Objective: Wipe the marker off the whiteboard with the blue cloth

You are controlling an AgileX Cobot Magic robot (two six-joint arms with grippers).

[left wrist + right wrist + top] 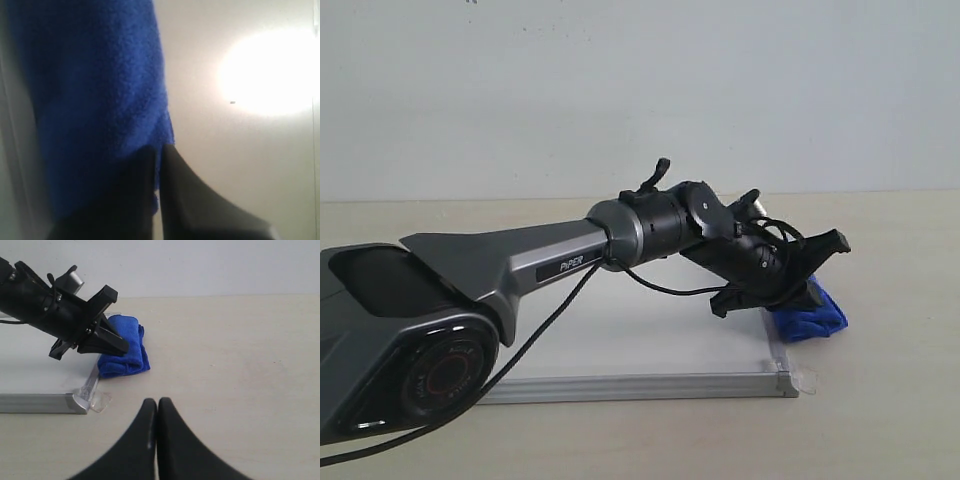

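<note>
Status, left gripper (806, 296): clamped tip to tip, no cloth visibly pinched between. Points slantwise down at the blue cloth (817, 322), tips at its upper side; can't tell actual contact. Shows in the left wrist view right beside the closed tips. Reaches in from the left, forearm (500, 260) low and stretched across the whiteboard (650, 386), wrist bent down past the board's right edge. Hides part of the board face.

Cloth: sits as a rolled bundle against the right frame rail, near the corner tape tab (807, 380), mostly on the table (890, 410). Long axis parallel to that rail, near-to-far in the exterior view.

Right gripper (157, 407): closed as well, holding nothing. Hovers over the table, well apart from the cloth, aimed roughly toward it.
</note>
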